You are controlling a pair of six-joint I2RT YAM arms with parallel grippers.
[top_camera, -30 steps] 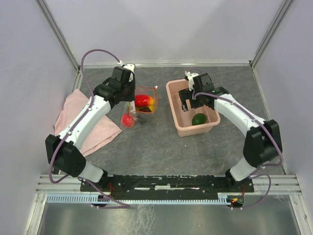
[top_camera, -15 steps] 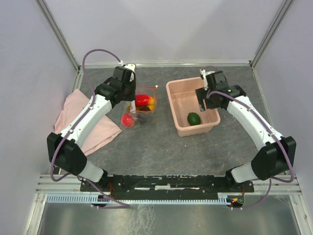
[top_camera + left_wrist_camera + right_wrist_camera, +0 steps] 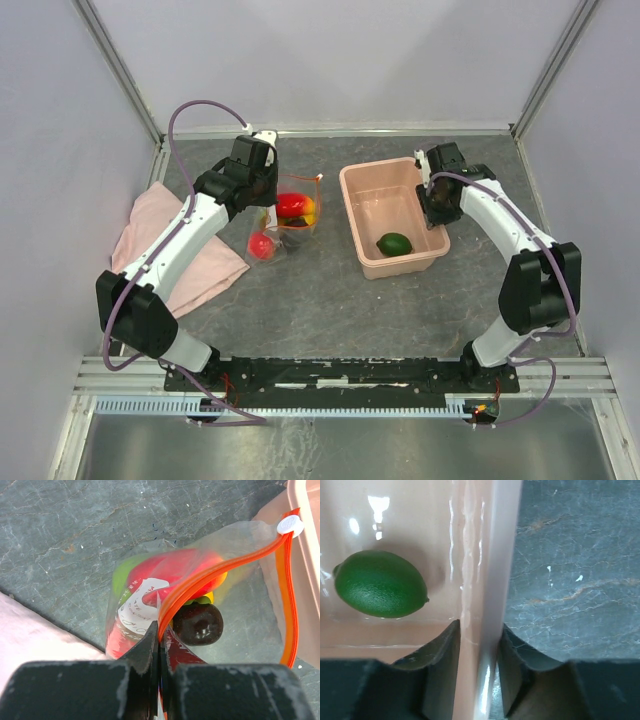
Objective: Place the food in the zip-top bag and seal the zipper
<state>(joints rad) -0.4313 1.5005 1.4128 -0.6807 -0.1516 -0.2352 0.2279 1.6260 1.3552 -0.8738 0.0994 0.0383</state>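
Note:
The zip-top bag (image 3: 296, 214) lies left of centre and holds red, yellow and green food. My left gripper (image 3: 270, 206) is shut on its mouth edge. In the left wrist view the fingers (image 3: 161, 630) pinch the orange zipper (image 3: 225, 565), whose white end piece (image 3: 290, 525) is at the far end. A dark purple fruit (image 3: 198, 624) sits in the open mouth. A red piece (image 3: 262, 246) shows at the bag's near-left corner. A green lime (image 3: 395, 243) (image 3: 380, 584) lies in the pink bin (image 3: 352, 215). My right gripper (image 3: 440, 208) (image 3: 480, 627) straddles the bin's right wall (image 3: 485, 580), with one finger on each side.
A pink cloth (image 3: 150, 235) (image 3: 25, 635) lies under my left arm at the table's left side. The enclosure's walls and metal frame ring the grey slate table (image 3: 330, 300). The bin's corner (image 3: 310, 520) sits just beyond the bag.
My right gripper moved from over the bin's inside to its right wall, and its jaws closed in on that wall. The left gripper and bag stayed put.

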